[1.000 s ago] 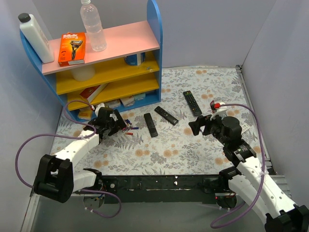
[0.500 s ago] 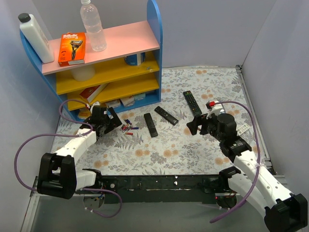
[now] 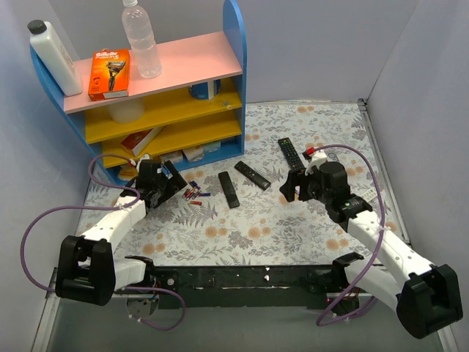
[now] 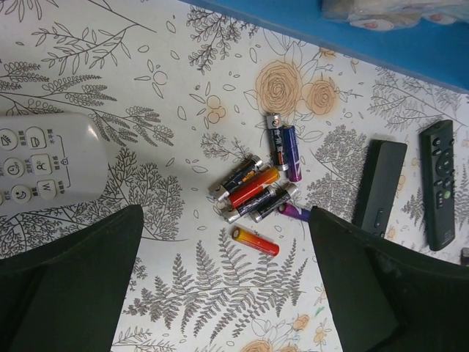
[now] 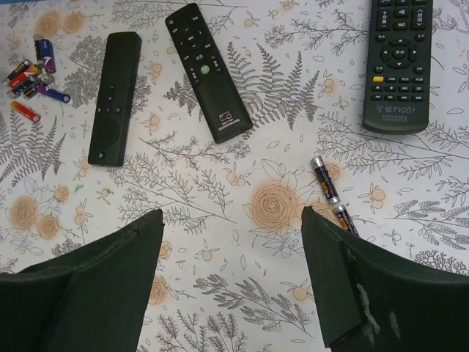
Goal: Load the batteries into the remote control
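Lettering reads Gillette on the orange box (image 3: 110,73), TVOD1 on one remote (image 5: 398,59).

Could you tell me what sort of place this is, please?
Probably a staged robot test cell, not a home: plain grey walls box in a floral-covered table, and a small painted shelf holds props such as a razor box and a water bottle.

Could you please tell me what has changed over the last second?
The left gripper barely moved, staying over the red and blue cells. The right gripper moved left, nearer the black remotes. Neither grasped anything; both are open. Cells and remotes lie unmoved.
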Tool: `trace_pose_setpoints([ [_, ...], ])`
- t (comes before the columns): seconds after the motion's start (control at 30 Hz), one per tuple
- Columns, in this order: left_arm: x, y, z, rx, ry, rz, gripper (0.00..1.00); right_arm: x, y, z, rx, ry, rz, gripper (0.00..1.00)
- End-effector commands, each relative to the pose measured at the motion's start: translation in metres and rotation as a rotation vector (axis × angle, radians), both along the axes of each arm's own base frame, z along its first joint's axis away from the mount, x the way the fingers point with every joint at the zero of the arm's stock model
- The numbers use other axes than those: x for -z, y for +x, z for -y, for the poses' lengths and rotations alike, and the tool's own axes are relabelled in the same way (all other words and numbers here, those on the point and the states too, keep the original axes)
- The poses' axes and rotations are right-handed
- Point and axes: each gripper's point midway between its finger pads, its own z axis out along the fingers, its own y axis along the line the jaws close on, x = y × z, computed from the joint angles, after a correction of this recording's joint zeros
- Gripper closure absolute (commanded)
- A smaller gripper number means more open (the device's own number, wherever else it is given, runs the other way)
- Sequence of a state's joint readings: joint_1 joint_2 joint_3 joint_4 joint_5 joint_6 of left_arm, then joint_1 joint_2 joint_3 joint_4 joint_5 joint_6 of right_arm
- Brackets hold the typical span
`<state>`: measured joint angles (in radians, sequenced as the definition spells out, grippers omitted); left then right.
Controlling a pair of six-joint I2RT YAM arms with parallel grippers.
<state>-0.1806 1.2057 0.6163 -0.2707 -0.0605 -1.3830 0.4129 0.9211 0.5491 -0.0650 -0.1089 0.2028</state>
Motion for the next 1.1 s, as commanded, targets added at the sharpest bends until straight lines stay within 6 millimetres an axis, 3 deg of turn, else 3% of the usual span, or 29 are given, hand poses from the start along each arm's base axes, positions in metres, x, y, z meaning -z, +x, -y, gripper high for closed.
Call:
trace_pose_setpoints([
  [0.0,-0.019,0.003,0.004,-0.027,-0.050,0.048,0.03,-0.013,0.010,-0.009,-0.030,-0.013,-0.009,0.18],
  [0.4,-0.024,0.000,0.012,-0.057,-0.024,0.025,0.02,0.013,0.015,-0.025,-0.032,-0.130,-0.118,0.19],
  [0.67,-0.023,-0.007,0.023,-0.077,0.008,0.006,0.02,0.014,0.018,-0.049,-0.074,-0.137,-0.132,0.22],
  [0.87,-0.022,-0.030,-0.031,-0.382,0.122,-0.047,0.02,0.014,0.015,-0.060,-0.092,-0.129,-0.140,0.22],
  [1.07,-0.023,-0.035,-0.070,-0.610,0.061,-0.075,0.02,0.018,0.009,-0.056,-0.099,-0.136,-0.140,0.22],
])
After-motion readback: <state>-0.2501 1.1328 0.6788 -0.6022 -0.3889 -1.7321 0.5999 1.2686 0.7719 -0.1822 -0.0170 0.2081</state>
